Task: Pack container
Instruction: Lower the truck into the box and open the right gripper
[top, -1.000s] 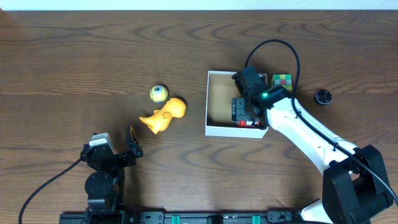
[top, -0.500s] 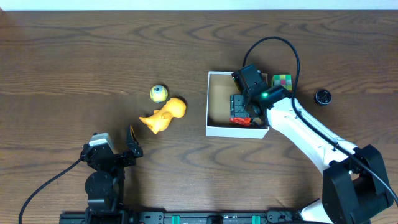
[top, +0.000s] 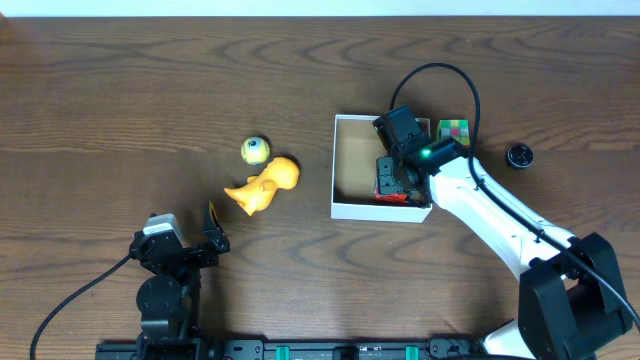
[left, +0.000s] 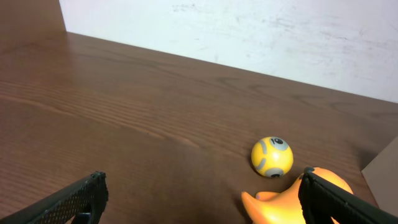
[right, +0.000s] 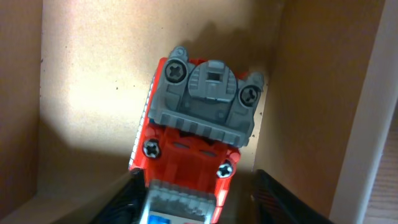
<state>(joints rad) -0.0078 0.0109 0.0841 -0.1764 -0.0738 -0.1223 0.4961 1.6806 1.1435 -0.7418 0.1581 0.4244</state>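
A dark brown wooden table (top: 120, 90) fills the overhead view. The white and black right arm (top: 500, 215) reaches from the lower right corner up toward the centre. The square, shallow white cardboard box with a brown inside (top: 365, 210) sits right of centre, open side up. Its walls run parallel to the frame edges, and being square it has no longer side. The black left arm (top: 165, 290) stands at the lower left, well apart from the box. The left gripper (left: 203, 176) is spread wide, and nothing lies between its fingers. An orange-yellow plastic duck-like figure (top: 265, 185) lies left of the box, its pointed end toward the lower left. Inside the box, against the right wall, lies a red and grey plastic toy vehicle (right: 196, 130). Its long axis runs roughly top to bottom in the wrist view, leaning slightly, with the grey end uppermost. The right gripper (right: 193, 202) hangs over it with one jaw on each side; a strip of brown floor shows between the right-hand jaw and the toy, so the jaws stand apart. A small multicoloured cube (top: 455, 130) rests just outside the box's upper right corner. A yellow ball with grey markings (top: 256, 150) sits just above the duck figure. A small black round object (top: 518, 155) lies further right.
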